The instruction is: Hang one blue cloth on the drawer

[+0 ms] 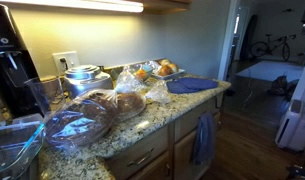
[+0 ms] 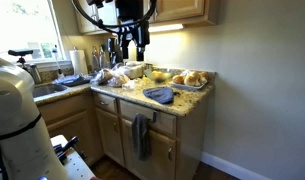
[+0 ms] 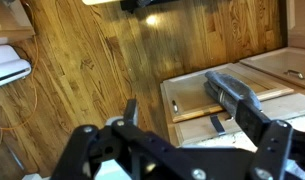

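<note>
In front of the table [image 2: 184, 98], the tool [image 2: 141, 53] hovers wide open and empty, apparently poised to reach for the blue cloth [image 1: 192, 86] lying near the table's corner, just above the drawer [image 1: 185, 128] where a grey-blue towel [image 1: 203, 140] already hangs.

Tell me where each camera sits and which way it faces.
An exterior view sits at counter level, looking along the counter toward a doorway; no arm shows.
An exterior view stands across the kitchen, facing the cabinets; the gripper hangs in front of the counter.
Wrist view looks down past open jaws at floor and drawer.
Both exterior views share the blue cloth.
</note>
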Motion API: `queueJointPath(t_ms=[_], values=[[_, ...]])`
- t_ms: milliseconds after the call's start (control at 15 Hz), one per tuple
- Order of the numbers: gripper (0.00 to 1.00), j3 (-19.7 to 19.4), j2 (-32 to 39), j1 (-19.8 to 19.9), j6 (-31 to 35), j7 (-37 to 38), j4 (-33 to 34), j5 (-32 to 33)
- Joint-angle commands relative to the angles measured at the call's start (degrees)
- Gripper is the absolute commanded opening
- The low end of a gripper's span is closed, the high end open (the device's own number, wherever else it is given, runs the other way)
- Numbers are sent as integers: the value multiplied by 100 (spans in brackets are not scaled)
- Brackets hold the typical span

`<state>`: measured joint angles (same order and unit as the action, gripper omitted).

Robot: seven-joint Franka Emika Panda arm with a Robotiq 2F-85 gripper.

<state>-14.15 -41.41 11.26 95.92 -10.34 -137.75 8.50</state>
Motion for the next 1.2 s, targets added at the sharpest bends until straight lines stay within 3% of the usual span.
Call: queueJointPath(t_ms=[0, 400, 667, 1133], values=[[100, -13, 4, -18, -15, 7, 15, 7], [100, -13, 4, -18, -15, 7, 15, 7], [100, 3, 339, -169, 328, 29, 90, -189], [100, 165, 1367, -627, 2145, -308, 184, -495]])
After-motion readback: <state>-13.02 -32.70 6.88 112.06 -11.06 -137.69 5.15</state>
